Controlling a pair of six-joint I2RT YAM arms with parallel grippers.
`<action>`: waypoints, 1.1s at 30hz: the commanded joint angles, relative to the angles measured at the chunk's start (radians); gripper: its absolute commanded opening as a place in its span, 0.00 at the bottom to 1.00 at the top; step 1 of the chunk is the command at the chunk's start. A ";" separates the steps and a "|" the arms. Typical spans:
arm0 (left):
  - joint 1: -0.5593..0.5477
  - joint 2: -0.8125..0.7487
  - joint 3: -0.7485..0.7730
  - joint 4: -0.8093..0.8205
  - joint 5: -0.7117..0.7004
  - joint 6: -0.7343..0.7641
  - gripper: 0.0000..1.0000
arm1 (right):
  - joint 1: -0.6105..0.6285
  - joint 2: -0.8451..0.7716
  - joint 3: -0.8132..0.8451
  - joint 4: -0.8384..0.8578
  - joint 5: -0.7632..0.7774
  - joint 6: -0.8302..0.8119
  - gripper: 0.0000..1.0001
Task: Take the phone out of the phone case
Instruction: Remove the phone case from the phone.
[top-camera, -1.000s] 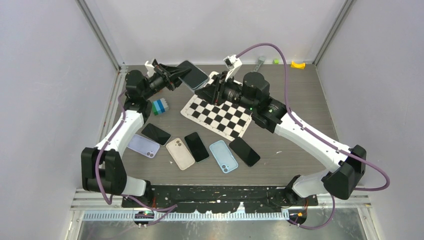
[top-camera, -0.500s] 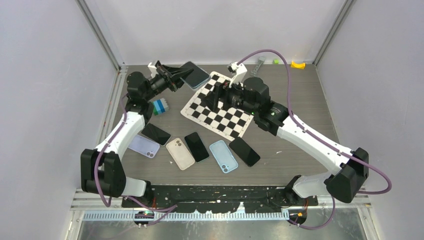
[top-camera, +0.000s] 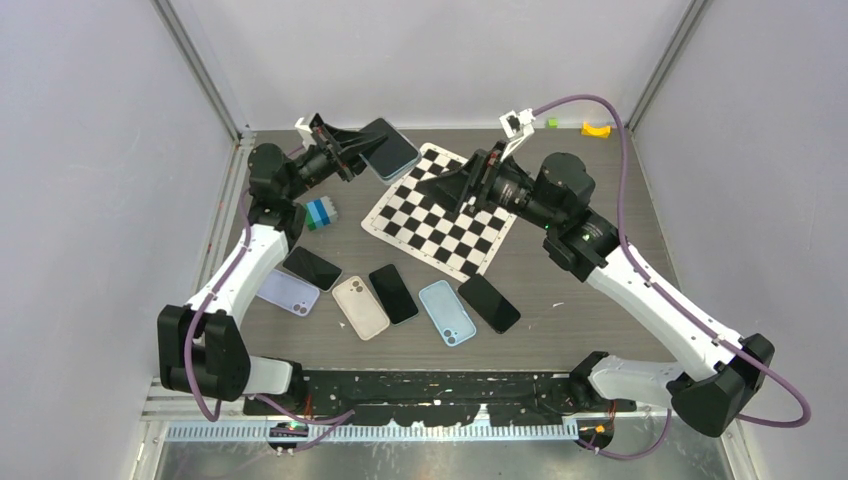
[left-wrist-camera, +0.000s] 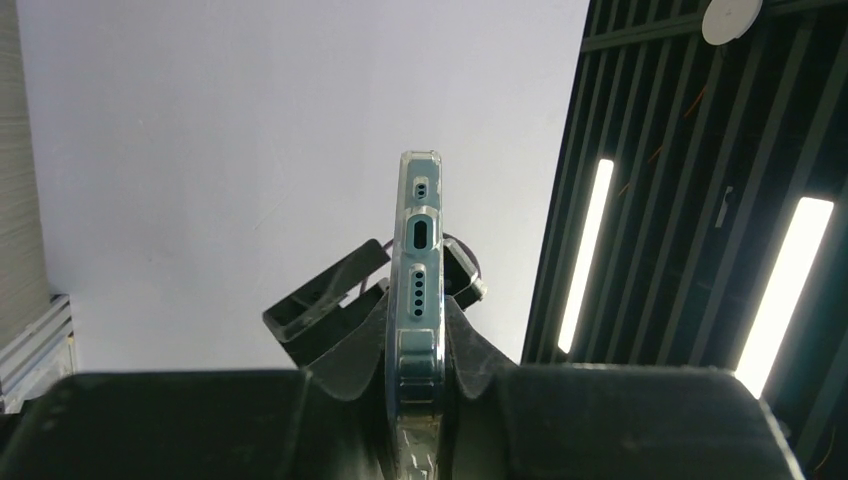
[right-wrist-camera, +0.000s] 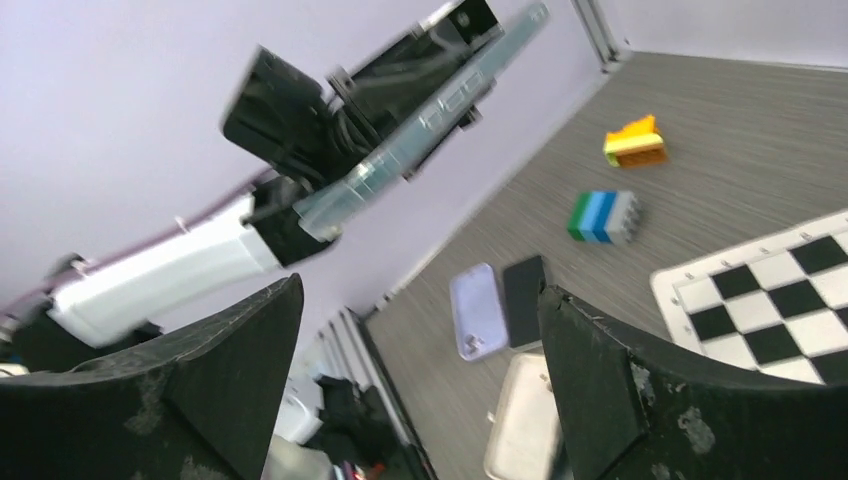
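The phone (top-camera: 390, 150) sits fully in its clear case (left-wrist-camera: 419, 350), pinched between the left gripper (top-camera: 356, 152) fingers, with the right gripper (top-camera: 445, 186) fingers spread and empty well apart from it (removal not started).

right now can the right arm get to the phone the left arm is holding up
Probably yes. The right gripper is open and faces the phone, which the left gripper holds aloft by one end. Only open air above the checkerboard mat lies between them.

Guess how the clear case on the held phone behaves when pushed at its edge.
Probably flexible: the clear case looks thin and translucent, so its rim should peel, not snap. Likely slick: glossy surface. The left gripper clamps one end only, so pushing may pivot it.
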 joint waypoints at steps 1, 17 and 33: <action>0.002 -0.046 0.041 0.056 0.001 0.036 0.00 | -0.003 0.027 0.056 0.127 0.049 0.230 0.93; 0.002 -0.063 0.034 0.049 -0.007 0.058 0.00 | -0.002 0.107 0.058 0.175 0.160 0.596 0.60; 0.001 -0.059 -0.049 0.325 -0.149 -0.123 0.00 | -0.014 0.174 -0.093 0.285 0.128 0.917 0.02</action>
